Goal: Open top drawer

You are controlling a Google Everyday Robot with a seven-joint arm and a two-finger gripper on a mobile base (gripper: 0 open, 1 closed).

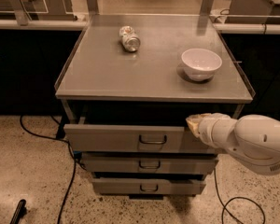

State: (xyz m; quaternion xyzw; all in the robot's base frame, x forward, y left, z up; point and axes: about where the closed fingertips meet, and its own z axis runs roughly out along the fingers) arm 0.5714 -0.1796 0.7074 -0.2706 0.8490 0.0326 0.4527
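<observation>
The top drawer (112, 138) is the widest of three grey drawers under the cart top. It stands pulled out a little, with a dark gap above its front. Its dark loop handle (153, 140) sits at the centre of the front. My gripper (194, 124) is at the end of the white arm (252, 141). It is at the upper right of the drawer front, to the right of the handle and apart from it. The gripper's tip is cream-coloured and points left.
On the grey cart top (107, 73) lie a crushed can (129, 38) at the back and a white bowl (201, 63) at the right. Two narrower drawers (149, 164) sit below. Black cables (70, 181) run over the speckled floor on both sides.
</observation>
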